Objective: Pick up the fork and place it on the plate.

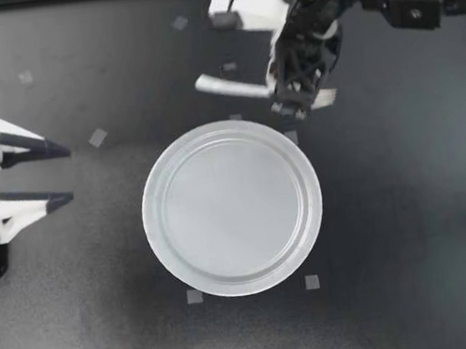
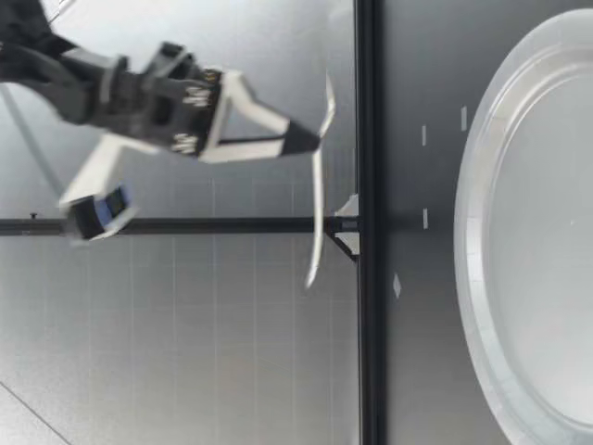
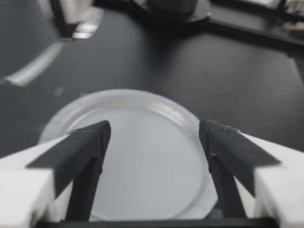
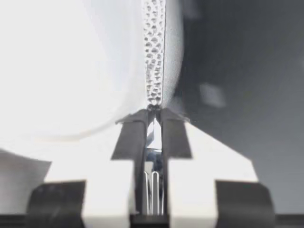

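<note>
— Where's the fork now?

— Clear of the bench, pinched in the right gripper. Its two fingers are closed tight on the fork from both sides. The dimpled handle runs straight out ahead of the tips and the tines sit back between the fingers.

— Level or tipped?

— From table height the fork lies close to level. It sticks out to either side of the right gripper, with clear air between it and the bench.

— And the plate?

— Flat on the bench, with nothing on it. From above, the closed fingers sit just outside its rim, and most of the fork is off the plate too. The wrist camera shows the plate below the handle, ahead of the fingertips.

— The other arm?

— The left gripper is well away from the fork. Its fingers are spread wide and touch nothing, and the plate sits ahead of them, framed in the gap.
</note>
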